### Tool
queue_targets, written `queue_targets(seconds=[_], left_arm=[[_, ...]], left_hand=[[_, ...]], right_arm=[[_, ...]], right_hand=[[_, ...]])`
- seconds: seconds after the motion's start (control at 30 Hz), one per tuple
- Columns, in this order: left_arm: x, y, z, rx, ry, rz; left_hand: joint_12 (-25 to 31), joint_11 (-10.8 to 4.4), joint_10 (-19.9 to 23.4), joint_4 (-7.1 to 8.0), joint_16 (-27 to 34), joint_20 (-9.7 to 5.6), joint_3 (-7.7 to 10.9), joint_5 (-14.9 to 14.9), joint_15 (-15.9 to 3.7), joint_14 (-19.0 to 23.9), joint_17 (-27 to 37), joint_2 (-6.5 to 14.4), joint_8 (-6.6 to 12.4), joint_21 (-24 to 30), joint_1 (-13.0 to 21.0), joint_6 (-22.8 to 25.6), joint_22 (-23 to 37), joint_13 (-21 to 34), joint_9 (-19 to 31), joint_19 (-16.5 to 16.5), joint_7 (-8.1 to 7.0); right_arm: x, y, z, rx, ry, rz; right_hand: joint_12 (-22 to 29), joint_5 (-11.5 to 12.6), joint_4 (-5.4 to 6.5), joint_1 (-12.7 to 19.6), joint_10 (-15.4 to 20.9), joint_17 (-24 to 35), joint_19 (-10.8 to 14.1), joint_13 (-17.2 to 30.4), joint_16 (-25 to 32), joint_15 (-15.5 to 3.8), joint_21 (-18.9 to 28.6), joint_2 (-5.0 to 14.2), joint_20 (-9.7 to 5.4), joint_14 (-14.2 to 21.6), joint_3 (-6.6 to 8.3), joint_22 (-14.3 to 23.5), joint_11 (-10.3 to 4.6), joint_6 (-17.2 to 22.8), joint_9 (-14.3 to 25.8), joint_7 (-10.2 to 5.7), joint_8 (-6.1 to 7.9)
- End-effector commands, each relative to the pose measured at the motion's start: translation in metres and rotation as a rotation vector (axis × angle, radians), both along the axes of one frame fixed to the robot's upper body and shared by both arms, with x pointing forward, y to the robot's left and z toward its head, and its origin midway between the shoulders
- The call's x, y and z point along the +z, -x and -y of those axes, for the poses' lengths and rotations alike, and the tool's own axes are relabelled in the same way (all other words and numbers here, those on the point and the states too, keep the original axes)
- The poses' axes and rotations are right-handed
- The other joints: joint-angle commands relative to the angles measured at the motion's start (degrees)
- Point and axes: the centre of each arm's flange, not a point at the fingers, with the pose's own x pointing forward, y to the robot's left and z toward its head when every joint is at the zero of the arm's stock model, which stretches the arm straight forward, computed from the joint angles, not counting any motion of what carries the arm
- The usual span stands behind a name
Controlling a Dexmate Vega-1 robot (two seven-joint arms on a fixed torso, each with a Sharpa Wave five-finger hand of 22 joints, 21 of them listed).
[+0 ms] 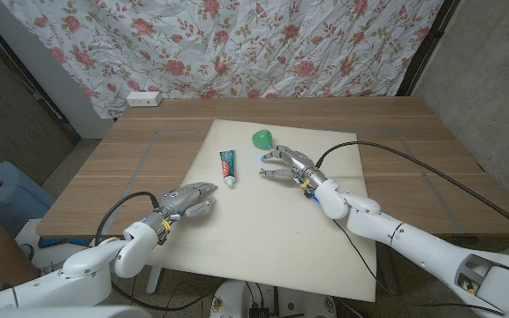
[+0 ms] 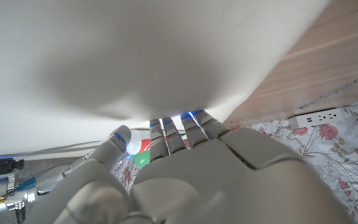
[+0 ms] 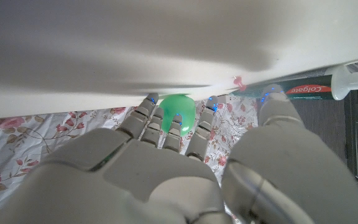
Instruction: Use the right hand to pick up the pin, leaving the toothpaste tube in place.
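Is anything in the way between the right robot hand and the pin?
Nothing visible. The pin lies on bare mat just past the fingertips of the right robot hand; the toothpaste tube lies beyond it and the green object off to one side.

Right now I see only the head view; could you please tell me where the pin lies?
Observer: The right wrist view shows a small red pin on the white board, just past the right hand, in line with the gap between its fingers and thumb.
Operator: Is it touching the toothpaste tube?
Observer: It looks apart; the toothpaste tube lies off to the pin's side, and its end shows just behind the pin in that view.
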Motion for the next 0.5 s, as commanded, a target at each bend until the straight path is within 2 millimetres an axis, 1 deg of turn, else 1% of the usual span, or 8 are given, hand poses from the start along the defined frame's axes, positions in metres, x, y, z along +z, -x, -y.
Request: queue_targets(seconds=[0.03, 0.07, 0.5], left_arm=[[0.0066, 0.0091, -0.0024, 0.003, 0.05, 0.08], [0.0067, 0.0094, -0.0025, 0.001, 0.054, 0.085], [0.008, 0.0118, -0.0033, -0.024, 0.13, 0.156]], left_hand=[[0.0, -0.02, -0.2, 0.56, 0.1, -6.34, -0.04, 0.0, -5.43, 0.1, 0.2, 4.4, -0.35, 0.2, -0.4, -0.2, 0.1, 0.1, 0.1, 0.7, -0.25], [-0.1, -0.21, -0.3, 0.62, 0.1, -6.39, -0.06, 0.0, -5.43, 0.1, 0.2, 4.4, -0.37, 0.2, -0.5, -0.2, 0.1, 0.1, 0.1, 0.8, -0.34], [0.0, -0.58, -0.3, 1.29, 0.2, -6.57, -0.48, 0.0, -5.78, 0.4, 0.3, 4.1, -0.37, 0.4, -1.0, -0.3, 0.1, 0.1, 0.1, 1.6, -0.7]], right_arm=[[-0.0005, 0.0029, -0.0039, 0.013, -0.009, -0.002], [-0.0005, 0.003, -0.004, 0.013, -0.008, -0.001], [0.0017, 0.0058, -0.0068, 0.011, -0.006, 0.009]], right_hand=[[0.3, 0.4, 0.15, -0.9, 0.5, 0.1, -0.1, 0.1, 0.2, -0.17, 0.1, 0.04, 0.02, 0.4, -0.26, 0.2, 0.02, 0.0, 0.0, -0.01, -0.28], [0.3, 0.4, 0.15, -0.9, 0.5, 0.1, -0.1, 0.1, 0.2, -0.17, 0.1, 0.05, 0.03, 0.4, -0.27, 0.2, 0.06, 0.0, 0.0, -0.01, -0.29], [0.3, 0.4, 0.24, -1.5, 0.6, 0.2, -0.1, 0.1, 0.2, -0.17, 0.1, 0.27, 0.05, 0.4, -0.38, 0.2, 0.11, -0.1, 0.0, -0.01, -0.51]])
